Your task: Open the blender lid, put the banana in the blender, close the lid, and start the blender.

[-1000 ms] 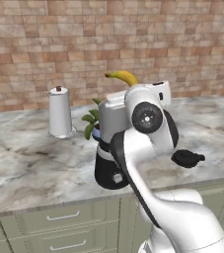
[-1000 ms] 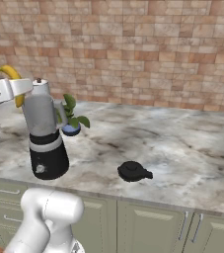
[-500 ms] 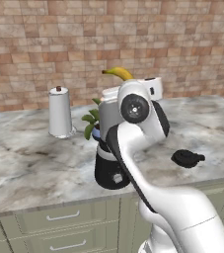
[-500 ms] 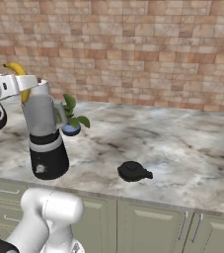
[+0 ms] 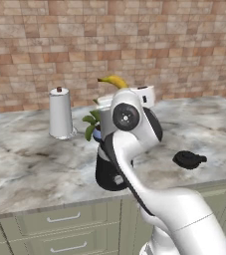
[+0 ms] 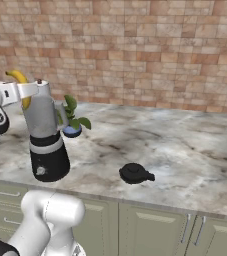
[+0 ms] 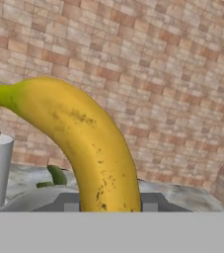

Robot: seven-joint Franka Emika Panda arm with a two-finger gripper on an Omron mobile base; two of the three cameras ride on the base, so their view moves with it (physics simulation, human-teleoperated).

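I am pinching the banana between my fingers, my gripper hanging level with the open mouth of the blender and just to its side, so the fruit is standing up beside the rim, not yet inside the jar. The blender lid is lying on the marble counter, well apart from the jar. My worry is the release: the banana is curving across the rim line, and if I am letting go while it is off-centre it could catch the lip, tip outward and fall near the small potted plant or knock the jar. Its length also looks close to the mouth's width, so a flat drop might bridge it. Compared with a second ago, my hand is sitting closer to the jar and lower, while the paper towel roll and lid are staying put.
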